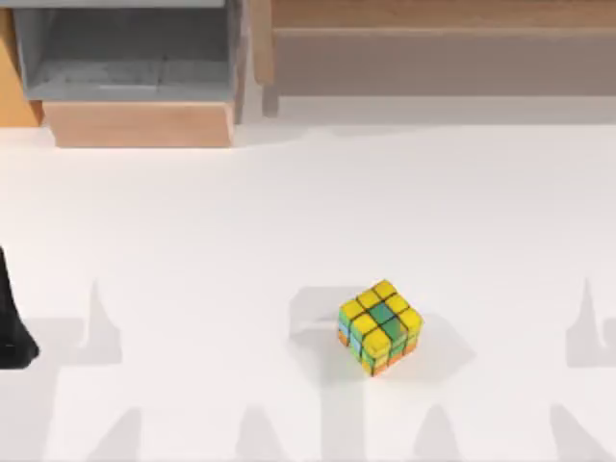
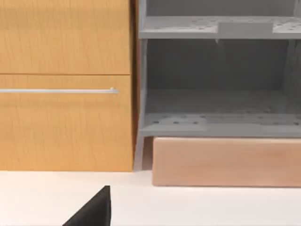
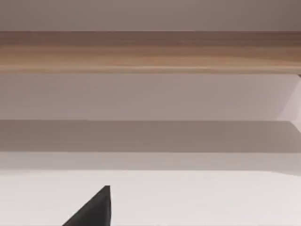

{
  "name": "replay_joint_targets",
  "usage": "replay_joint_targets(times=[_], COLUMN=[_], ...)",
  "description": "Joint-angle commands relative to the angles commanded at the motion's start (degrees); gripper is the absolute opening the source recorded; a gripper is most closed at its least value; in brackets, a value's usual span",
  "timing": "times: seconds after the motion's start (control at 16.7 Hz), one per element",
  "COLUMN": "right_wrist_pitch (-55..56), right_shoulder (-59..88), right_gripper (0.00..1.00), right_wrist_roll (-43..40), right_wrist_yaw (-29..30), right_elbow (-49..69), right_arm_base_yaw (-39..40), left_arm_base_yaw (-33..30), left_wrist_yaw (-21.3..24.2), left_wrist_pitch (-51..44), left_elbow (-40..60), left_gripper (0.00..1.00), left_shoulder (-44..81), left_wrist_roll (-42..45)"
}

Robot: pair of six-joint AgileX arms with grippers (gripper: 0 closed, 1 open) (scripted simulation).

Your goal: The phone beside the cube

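Observation:
The cube point(image 1: 379, 326) sits on the white table, right of centre and toward the front. It is a small puzzle cube with mostly yellow squares, some green, orange and blue, and black grid lines. The phone is out of view. My left arm point(image 1: 12, 327) is a dark shape at the table's far left edge, well apart from the cube. A black part of my left gripper point(image 2: 94, 212) shows in the left wrist view, over bare table. A black part of my right gripper point(image 3: 94, 209) likewise shows in the right wrist view.
A grey open shelf unit point(image 1: 130, 53) on a light wooden base point(image 1: 140, 123) stands at the back left, next to an orange wooden cabinet point(image 2: 66, 84). A long wooden shelf point(image 1: 433, 24) runs along the back right. White tabletop surrounds the cube.

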Motion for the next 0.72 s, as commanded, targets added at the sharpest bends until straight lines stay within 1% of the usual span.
replay_joint_targets(times=[0.18, 0.36, 0.54, 0.72], right_wrist_pitch=[0.00, 0.00, 0.00, 0.00], right_shoulder=[0.00, 0.00, 0.00, 0.00], right_gripper=[1.00, 1.00, 1.00, 1.00], right_wrist_roll=[0.00, 0.00, 0.00, 0.00], right_wrist_yaw=[0.00, 0.00, 0.00, 0.00], right_elbow=[0.00, 0.00, 0.00, 0.00], right_arm_base_yaw=[0.00, 0.00, 0.00, 0.00], left_arm_base_yaw=[0.16, 1.49, 4.00, 7.15], left_wrist_yaw=[0.00, 0.01, -0.01, -0.01], left_wrist_pitch=[-0.43, -4.07, -10.69, -19.03], left_elbow=[0.46, 4.15, 10.84, 19.24], left_gripper=[1.00, 1.00, 1.00, 1.00], left_shoulder=[0.68, 6.19, 17.13, 32.59], left_wrist_roll=[0.15, 1.36, 3.61, 6.45])
